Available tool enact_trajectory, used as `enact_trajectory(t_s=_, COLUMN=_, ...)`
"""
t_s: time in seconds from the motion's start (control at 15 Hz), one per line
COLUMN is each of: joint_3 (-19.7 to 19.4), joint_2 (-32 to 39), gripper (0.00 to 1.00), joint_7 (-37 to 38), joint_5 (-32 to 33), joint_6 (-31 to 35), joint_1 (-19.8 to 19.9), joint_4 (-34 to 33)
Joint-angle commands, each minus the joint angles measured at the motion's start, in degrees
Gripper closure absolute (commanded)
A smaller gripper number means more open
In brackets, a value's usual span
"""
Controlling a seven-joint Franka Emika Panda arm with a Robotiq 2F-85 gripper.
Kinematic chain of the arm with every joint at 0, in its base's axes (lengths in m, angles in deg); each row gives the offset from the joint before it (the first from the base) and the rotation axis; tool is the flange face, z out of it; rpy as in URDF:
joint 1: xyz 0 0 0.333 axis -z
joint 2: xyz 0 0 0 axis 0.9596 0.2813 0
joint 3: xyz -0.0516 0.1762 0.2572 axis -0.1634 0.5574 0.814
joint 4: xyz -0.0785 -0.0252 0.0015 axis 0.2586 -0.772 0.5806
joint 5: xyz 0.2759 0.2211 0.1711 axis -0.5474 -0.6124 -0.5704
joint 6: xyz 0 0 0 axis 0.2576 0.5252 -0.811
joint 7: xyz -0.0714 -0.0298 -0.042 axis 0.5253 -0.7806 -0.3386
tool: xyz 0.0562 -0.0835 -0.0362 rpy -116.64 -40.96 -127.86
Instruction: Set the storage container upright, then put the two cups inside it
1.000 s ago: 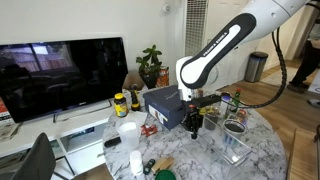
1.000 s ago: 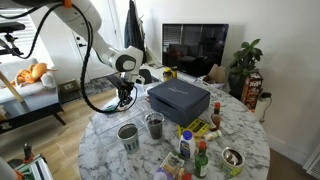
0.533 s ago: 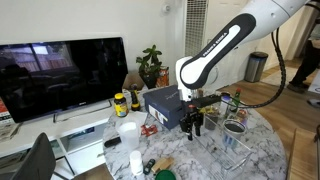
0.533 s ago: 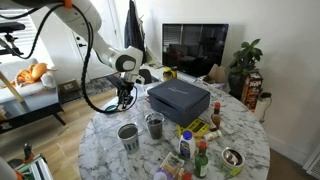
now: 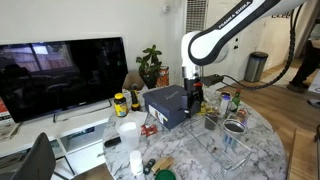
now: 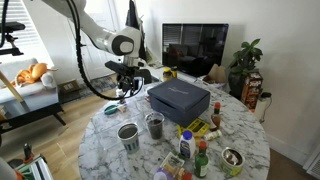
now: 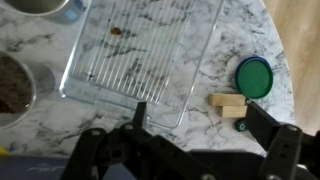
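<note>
The clear plastic storage container [image 7: 140, 55] rests flat on the marble table with its ribbed base down and its mouth facing up. It also shows faintly in an exterior view [image 5: 228, 147]. Both cups stand outside it: a wider silvery cup [image 6: 128, 134] and a darker cup [image 6: 154, 125], seen at the wrist view's left edge [image 7: 12, 85] and top [image 7: 45, 6]. My gripper [image 7: 200, 125] hangs above the container's near rim, its jaws wide apart with nothing between them. In both exterior views it [image 5: 195, 100] [image 6: 125, 88] is raised off the table beside the box.
A dark blue box [image 6: 180, 97] fills the table's middle. A green lid [image 7: 253, 75] and wooden blocks [image 7: 228, 103] lie beside the container, near the table's edge [image 7: 285, 45]. Several bottles [image 6: 195, 155] crowd one side, and a white cup [image 5: 128, 135] another.
The gripper was low at the table and shut a second ago. It has opened its jaws and risen clear of the container.
</note>
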State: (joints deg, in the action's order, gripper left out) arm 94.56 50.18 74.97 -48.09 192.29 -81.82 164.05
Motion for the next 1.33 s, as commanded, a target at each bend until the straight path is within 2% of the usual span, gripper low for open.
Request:
enact_trajectory(t_s=0.0, joint_3=-0.81, joint_2=-6.85, gripper=0.0, joint_7=-12.29, joint_5=4.27, joint_6=-1.05, joint_1=3.5, joint_4=5.23)
enact_trajectory(t_s=0.27, joint_3=-3.61, joint_2=-8.36, gripper=0.0, joint_7=-22.58, joint_5=8.72, joint_6=0.0, joint_1=7.17, joint_4=7.33)
enact_trajectory(t_s=0.33, joint_3=-4.3, joint_2=-8.46, gripper=0.0, joint_7=-23.48, joint_5=8.48, joint_6=2.17, joint_1=8.03, joint_4=7.89)
enact_trajectory(t_s=0.4, joint_3=-3.38, joint_2=-6.87, gripper=0.0, joint_7=-20.74, joint_5=7.16, joint_6=-0.44, joint_1=7.01, joint_4=5.06)
enact_trajectory(t_s=0.73, joint_3=-4.24, joint_2=-6.92, gripper=0.0, joint_7=-23.27, joint_5=7.27, joint_6=0.67, joint_1=8.31, joint_4=5.65)
enact_trajectory(t_s=0.87, joint_3=-4.46, joint_2=-4.63, gripper=0.0, joint_7=-25.94, joint_5=5.9, joint_6=-0.2, joint_1=9.15, joint_4=3.81)
enact_trajectory(t_s=1.27, joint_3=-4.77, joint_2=1.39, gripper=0.0, joint_7=-40.46, joint_5=-1.59, joint_6=-1.36, joint_1=14.49, joint_4=-0.52)
